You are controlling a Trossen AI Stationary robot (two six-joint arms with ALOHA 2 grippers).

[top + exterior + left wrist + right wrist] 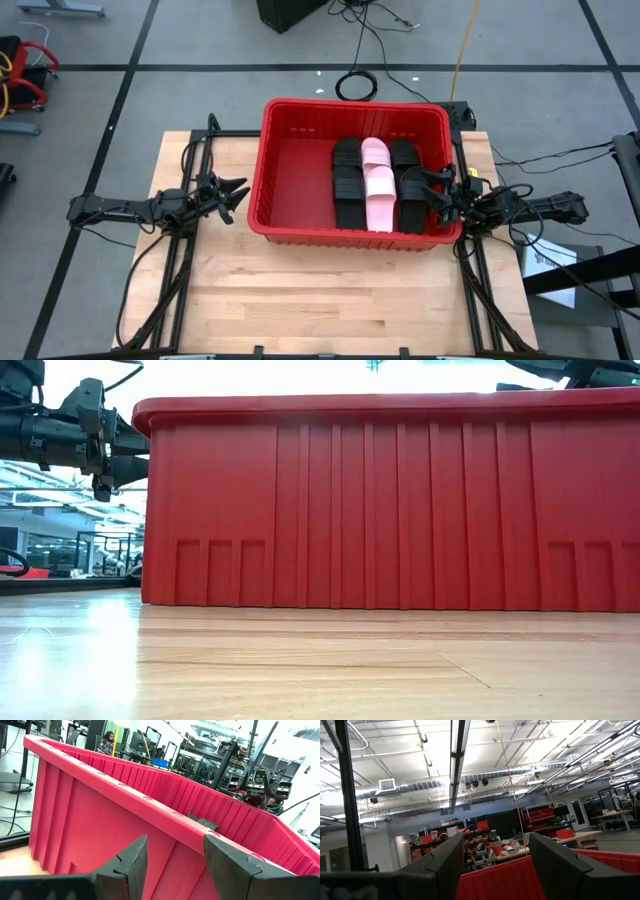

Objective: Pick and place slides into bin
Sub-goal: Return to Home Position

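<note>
The left end effector point(236, 196) is hanging wide and empty just outside the left wall of the bin point(300, 180). The right end effector point(436, 188) is hovering over the bin's right rim, likewise spread and holding nothing, which I judge suits a job whose packing is done, with the arms only needing to go to rest. The slides point(377, 185) are lying inside the bin, crowded into its right half in three rows side by side (black, pink, black), while its left half is showing bare floor and no slide is lying on the bench point(330, 290).
</note>
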